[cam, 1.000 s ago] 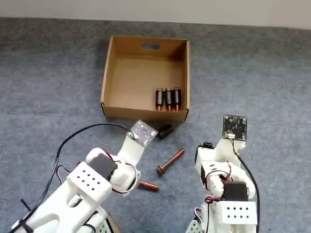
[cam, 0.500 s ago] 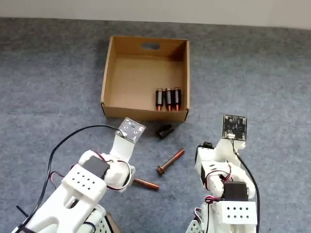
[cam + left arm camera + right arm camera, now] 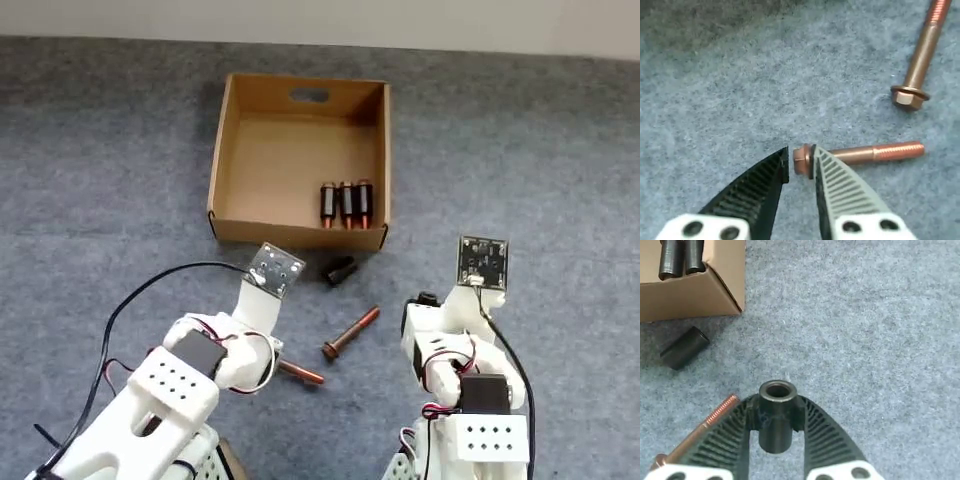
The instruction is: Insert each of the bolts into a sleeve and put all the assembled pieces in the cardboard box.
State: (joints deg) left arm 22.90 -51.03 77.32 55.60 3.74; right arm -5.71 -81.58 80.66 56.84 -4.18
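Resting inside the cardboard box [image 3: 218,150], three assembled pieces [image 3: 346,205] are done. Just outside its near wall lie a loose sleeve [image 3: 340,269], a free bolt [image 3: 352,332] and a second bolt [image 3: 860,154], whose head the left hand [image 3: 800,167] straddles with fingers apart. The right hand [image 3: 775,402] is clamped on another sleeve [image 3: 776,427].

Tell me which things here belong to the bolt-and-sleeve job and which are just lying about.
Job: cardboard box, three assembled pieces, loose sleeve, free bolt, bolt at left gripper, held sleeve in right gripper.
Just there: grey carpet, black cable.
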